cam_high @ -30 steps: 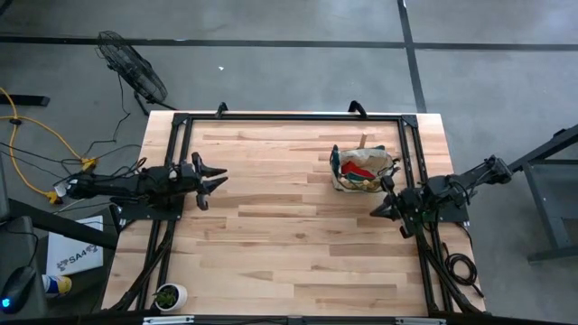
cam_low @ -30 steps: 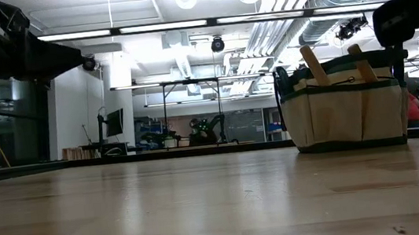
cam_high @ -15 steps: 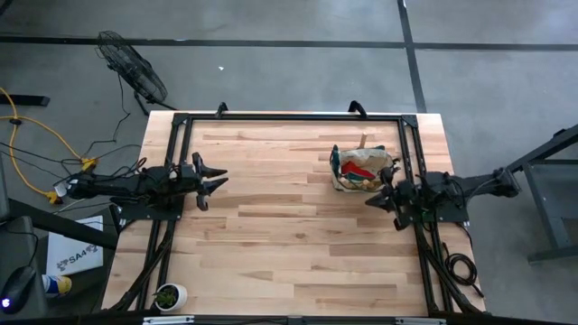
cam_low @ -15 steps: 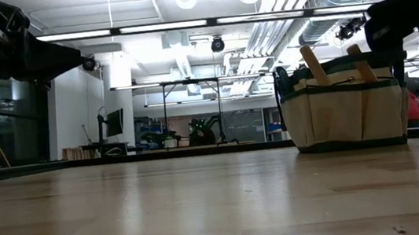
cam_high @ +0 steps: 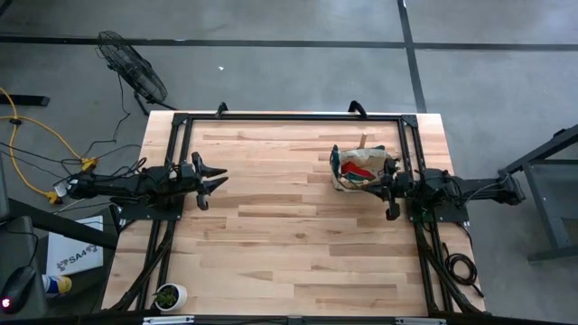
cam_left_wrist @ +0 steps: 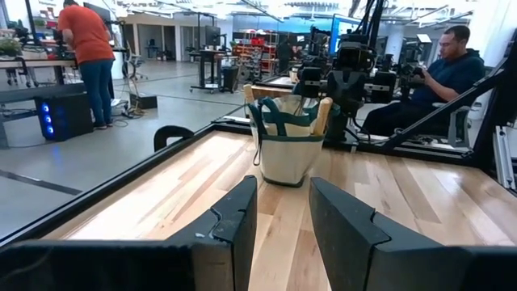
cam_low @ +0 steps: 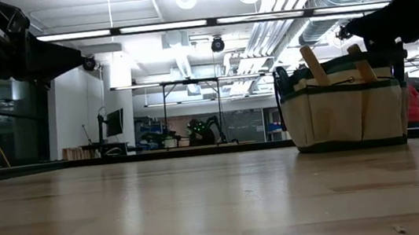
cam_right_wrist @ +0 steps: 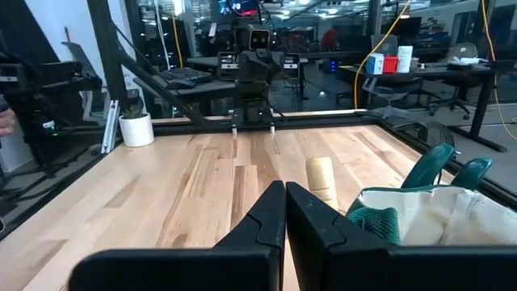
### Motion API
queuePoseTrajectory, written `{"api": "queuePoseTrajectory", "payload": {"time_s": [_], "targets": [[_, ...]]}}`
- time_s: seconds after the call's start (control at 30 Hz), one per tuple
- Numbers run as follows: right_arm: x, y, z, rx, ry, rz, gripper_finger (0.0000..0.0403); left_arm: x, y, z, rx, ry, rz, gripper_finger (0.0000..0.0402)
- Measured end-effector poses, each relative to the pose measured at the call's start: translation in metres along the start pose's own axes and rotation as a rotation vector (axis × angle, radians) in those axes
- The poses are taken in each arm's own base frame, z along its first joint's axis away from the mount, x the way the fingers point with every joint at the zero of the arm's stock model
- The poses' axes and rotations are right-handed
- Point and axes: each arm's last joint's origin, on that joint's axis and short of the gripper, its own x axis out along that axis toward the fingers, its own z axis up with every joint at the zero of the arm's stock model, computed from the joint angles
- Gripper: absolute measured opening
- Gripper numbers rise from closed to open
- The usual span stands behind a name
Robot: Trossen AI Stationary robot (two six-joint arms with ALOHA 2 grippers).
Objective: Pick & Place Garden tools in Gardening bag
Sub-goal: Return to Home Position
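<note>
The big wooden table (cam_high: 289, 235) has a dark arm at each short end. The left arm lies low over the left edge, about halfway along it, and waits there. The right arm reaches in over the right edge.

The gardening bag (cam_high: 361, 170) stands upright near the right edge, closer to the corner on the side where the floor fan (cam_high: 135, 68) is. All the garden tools I can see are inside it. Two wooden handles (cam_low: 314, 64) poke up out of the top, and something red (cam_high: 358, 168) lies in the middle.

The left gripper (cam_high: 213, 185) has its fingers partly open, with nothing between them. The right gripper (cam_right_wrist: 284, 190) is just beside the bag, on the side toward the right edge. Its fingers are pinched almost together and hold nothing.

I think the packing is done and the job now is to go back to rest. The right arm is the one to watch, as it is so close to the bag. It should draw straight back toward its own edge, slow and smooth, with its fingers kept narrow, so they do not hook the green loop handles (cam_right_wrist: 436, 162). A bump could tip the bag, and the tools would spill out.
</note>
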Motion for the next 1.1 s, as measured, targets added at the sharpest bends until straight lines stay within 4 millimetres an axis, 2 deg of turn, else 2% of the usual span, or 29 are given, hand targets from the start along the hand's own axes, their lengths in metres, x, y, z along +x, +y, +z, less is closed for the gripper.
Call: {"api": "queuePoseTrajectory", "payload": {"time_s": [1.1], "targets": [[0.0000, 0.0008, 0.0003, 0.001, -0.002, 0.025, 0.0003, 0.0000, -0.0005, 0.0000, 0.000, 0.002, -0.016, 0.0111]]}}
